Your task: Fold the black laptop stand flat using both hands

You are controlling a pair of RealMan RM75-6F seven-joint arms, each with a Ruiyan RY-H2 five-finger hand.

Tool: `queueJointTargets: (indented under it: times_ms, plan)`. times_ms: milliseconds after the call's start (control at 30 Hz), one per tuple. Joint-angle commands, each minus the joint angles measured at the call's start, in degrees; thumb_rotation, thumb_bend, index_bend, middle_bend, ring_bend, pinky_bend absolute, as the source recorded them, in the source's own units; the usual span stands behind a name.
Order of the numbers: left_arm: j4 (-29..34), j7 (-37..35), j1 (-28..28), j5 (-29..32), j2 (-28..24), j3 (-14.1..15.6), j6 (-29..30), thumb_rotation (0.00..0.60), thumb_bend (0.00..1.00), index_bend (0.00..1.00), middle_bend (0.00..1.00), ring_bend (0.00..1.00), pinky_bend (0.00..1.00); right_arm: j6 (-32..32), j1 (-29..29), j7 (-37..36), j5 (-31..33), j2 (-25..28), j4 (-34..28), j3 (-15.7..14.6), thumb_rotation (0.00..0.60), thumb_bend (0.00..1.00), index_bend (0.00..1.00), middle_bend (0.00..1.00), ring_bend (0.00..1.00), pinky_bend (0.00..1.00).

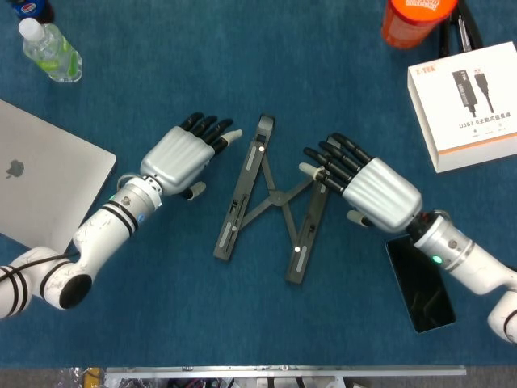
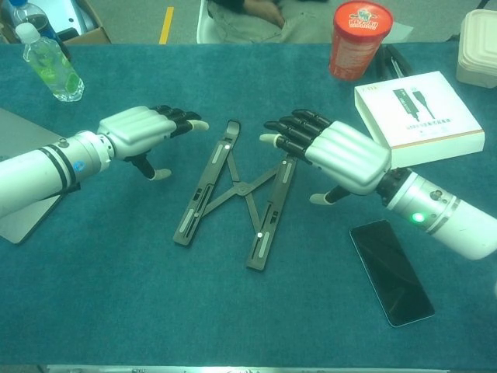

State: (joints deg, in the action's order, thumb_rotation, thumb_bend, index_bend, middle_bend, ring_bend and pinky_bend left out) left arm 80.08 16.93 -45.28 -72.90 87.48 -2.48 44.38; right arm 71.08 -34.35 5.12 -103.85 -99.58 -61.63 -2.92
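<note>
Fingers [image 1: 212,129] of the left hand [image 1: 179,155] are stretched out flat and slightly apart, holding nothing, their tips just short of the stand's left rail. The right hand [image 1: 367,184] is the same, extended and empty, with its dark fingertips [image 2: 287,132] over the top end of the right rail; whether they touch it I cannot tell.

The black laptop stand [image 1: 271,200] lies in the middle of the worktop [image 1: 161,307], its two rails roughly parallel and joined by crossed struts. From it, the left hand sits at about nine to ten o'clock and the right at about three.

What worries me from here: both hands come in flat-palmed, and the stand looks light and slick on that cloth. If one side pushes before the other, I would expect the whole thing to skate or swing round rather than close up. Fingertips riding over a rail instead of against its edge could also tip it.

The rails are slim, straight matte bars with pale oval pads set in them, and the struts are thin flat strips pivoting at a central point. The worktop is a teal, felt-like surface. Lying around are a silver laptop [image 1: 40,174] at nine o'clock, a glossy black phone [image 1: 418,283] at four, and a white box [image 1: 468,101] at two.
</note>
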Motion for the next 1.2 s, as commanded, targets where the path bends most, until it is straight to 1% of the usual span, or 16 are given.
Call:
queueJointTargets:
  times_ms: [33, 700, 1200]
  plan:
    - [0.0, -0.1, 0.1, 0.5, 0.4, 0.0, -0.1, 0.6, 0.3, 0.0, 0.0, 0.0, 0.04, -0.1, -0.3, -0.3, 0.3, -0.8, 0.8, 0.1, 0.6, 0.0, 0.0, 0.0, 0.0, 0.0]
    - [0.5, 0.0, 0.1, 4.1, 2.3, 0.1, -0.9, 0.6, 0.3, 0.0, 0.0, 0.0, 0.04, -0.7, -1.8, -1.6, 1.9, -6.5, 7.5, 0.8, 0.6, 0.0, 0.0, 0.0, 0.0, 0.0]
    - [1.1, -1.5, 0.0, 6.2, 2.5, -0.1, -1.9, 0.6, 0.3, 0.0, 0.0, 0.0, 0.04, -1.5, -3.2, -2.8, 2.8, -9.9, 11.7, 1.0, 0.6, 0.0, 0.0, 0.0, 0.0, 0.0]
